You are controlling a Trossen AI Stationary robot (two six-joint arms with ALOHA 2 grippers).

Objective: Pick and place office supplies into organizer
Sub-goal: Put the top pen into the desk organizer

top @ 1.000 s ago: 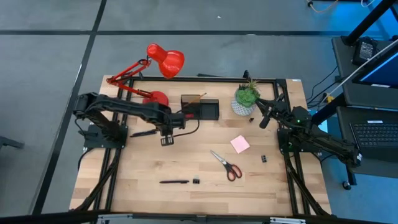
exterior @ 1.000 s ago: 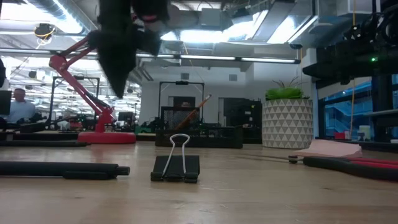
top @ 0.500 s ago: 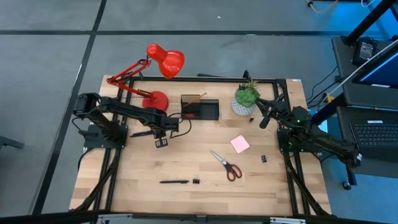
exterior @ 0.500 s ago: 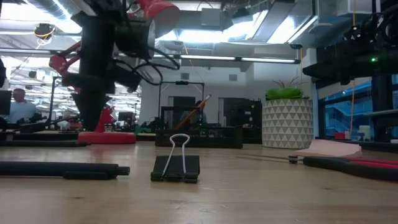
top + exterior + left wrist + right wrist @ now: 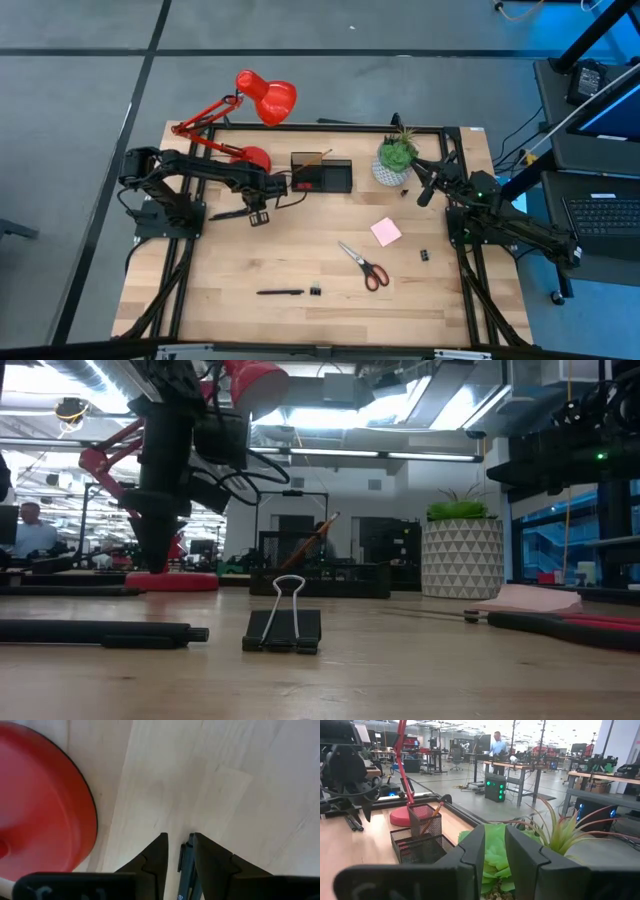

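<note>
My left gripper (image 5: 258,216) points down, low over the table beside the red lamp's base (image 5: 40,810). It is open, and its fingers stand on either side of a black pen (image 5: 184,865) lying on the wood; whether they touch it, I cannot tell. The black organizer (image 5: 322,173) stands at the far edge with an orange pencil (image 5: 315,157) upright in it. Loose on the table lie red-handled scissors (image 5: 363,265), a pink sticky-note pad (image 5: 386,232), another black pen (image 5: 280,293), a binder clip (image 5: 285,625) and a tiny clip (image 5: 423,257). My right gripper (image 5: 495,832) waits level by the plant, slightly open and empty.
A red desk lamp (image 5: 262,95) reaches over the far left corner, its round base (image 5: 250,158) just beyond my left gripper. A potted green plant (image 5: 397,160) stands right of the organizer, close before my right gripper. Bare wood lies in the table's middle and near left.
My left gripper has come down from well above the table to just over it. It has also shifted toward the far left, toward the black pen beside the lamp base. Nothing on the table has moved.
</note>
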